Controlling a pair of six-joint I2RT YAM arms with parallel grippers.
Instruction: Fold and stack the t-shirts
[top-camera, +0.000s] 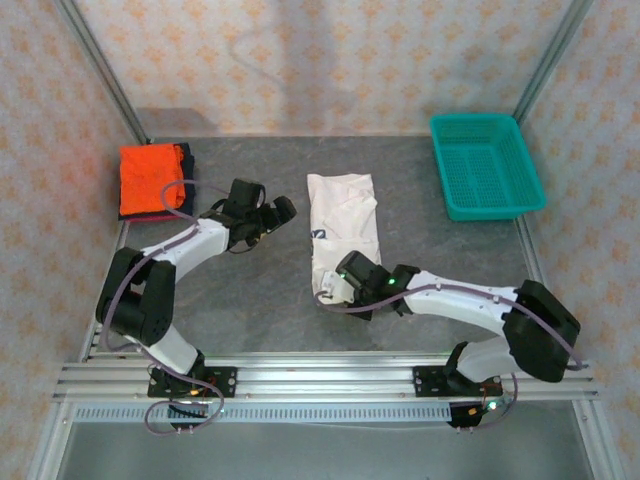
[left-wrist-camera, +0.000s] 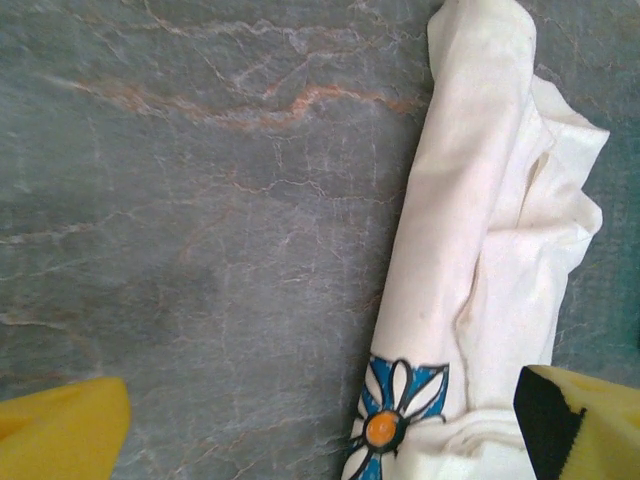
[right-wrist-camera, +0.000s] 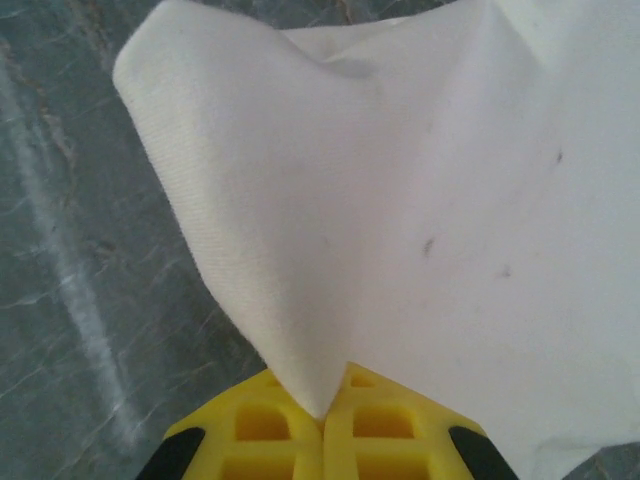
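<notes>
The white t-shirt (top-camera: 343, 225) lies in the middle of the table as a long, narrow folded strip, its daisy print (left-wrist-camera: 395, 412) showing at one edge. My right gripper (top-camera: 335, 287) sits at the strip's near end. In the right wrist view this gripper (right-wrist-camera: 322, 408) is shut on a pinched corner of the white cloth (right-wrist-camera: 400, 200). My left gripper (top-camera: 268, 215) hovers open just left of the strip, its yellow fingers (left-wrist-camera: 60, 430) wide apart with the daisy edge between them. The orange t-shirt (top-camera: 150, 178) lies folded on a dark navy one (top-camera: 186, 160) at the back left.
A teal mesh basket (top-camera: 487, 165) stands at the back right corner. The grey marbled table (top-camera: 250, 300) is walled by patterned panels on three sides, with a metal rail along the near edge (top-camera: 320, 378).
</notes>
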